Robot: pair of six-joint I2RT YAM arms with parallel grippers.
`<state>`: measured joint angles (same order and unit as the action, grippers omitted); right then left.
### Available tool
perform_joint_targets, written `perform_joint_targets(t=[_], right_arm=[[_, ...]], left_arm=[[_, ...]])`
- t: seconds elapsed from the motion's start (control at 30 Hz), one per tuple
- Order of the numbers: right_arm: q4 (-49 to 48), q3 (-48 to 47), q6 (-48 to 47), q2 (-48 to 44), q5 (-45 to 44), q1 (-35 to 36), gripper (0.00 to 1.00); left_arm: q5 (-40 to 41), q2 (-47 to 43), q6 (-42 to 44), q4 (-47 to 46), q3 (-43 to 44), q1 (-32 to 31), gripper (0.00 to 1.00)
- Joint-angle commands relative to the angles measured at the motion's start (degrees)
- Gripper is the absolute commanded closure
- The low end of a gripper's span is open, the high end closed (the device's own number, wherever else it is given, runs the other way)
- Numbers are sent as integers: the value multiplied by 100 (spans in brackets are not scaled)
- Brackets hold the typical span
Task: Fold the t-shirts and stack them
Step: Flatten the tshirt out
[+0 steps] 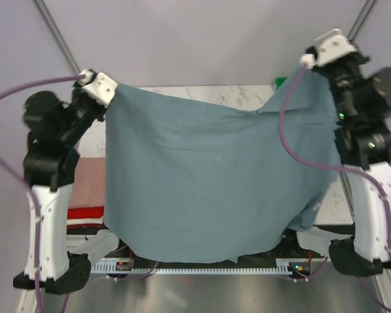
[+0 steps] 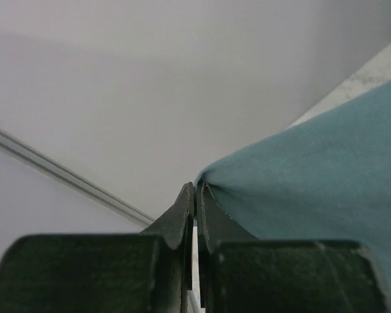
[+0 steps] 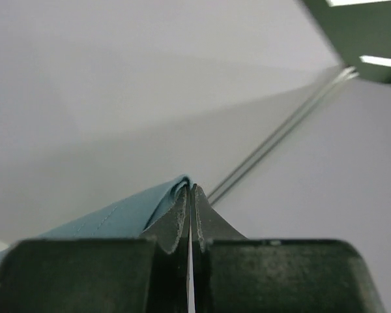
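The large slate blue-grey t-shirt (image 1: 208,176) hangs spread like a sheet above the table, held up by its two top corners. My left gripper (image 1: 111,90) is shut on the left corner; in the left wrist view its tips (image 2: 195,190) pinch the blue cloth (image 2: 313,176). At the upper right, my right gripper (image 1: 307,65) is shut on the other corner, with a fold of cloth (image 3: 117,218) caught at its tips (image 3: 191,189). A folded dusty-pink t-shirt (image 1: 88,182) lies on a red one (image 1: 85,212) at the left, partly behind the hanging shirt.
A marble-patterned table top (image 1: 208,94) shows behind the shirt's upper edge. A bit of green tray (image 1: 280,83) peeks out at the back right. The hanging shirt hides most of the table. Both arm bases stand at the near edge.
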<state>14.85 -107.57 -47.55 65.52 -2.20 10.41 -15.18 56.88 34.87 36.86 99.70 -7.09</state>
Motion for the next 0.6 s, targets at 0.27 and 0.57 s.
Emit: perform_joint_targets(t=[0.27, 0.57], right_arm=[[-1388, 1450, -342, 2261, 176, 13, 100], [-1231, -1088, -396, 5686, -491, 13, 100]], left_arm=[[-29, 1886, 617, -2181, -2270, 41, 98], [603, 4725, 591, -2649, -1244, 103, 98]])
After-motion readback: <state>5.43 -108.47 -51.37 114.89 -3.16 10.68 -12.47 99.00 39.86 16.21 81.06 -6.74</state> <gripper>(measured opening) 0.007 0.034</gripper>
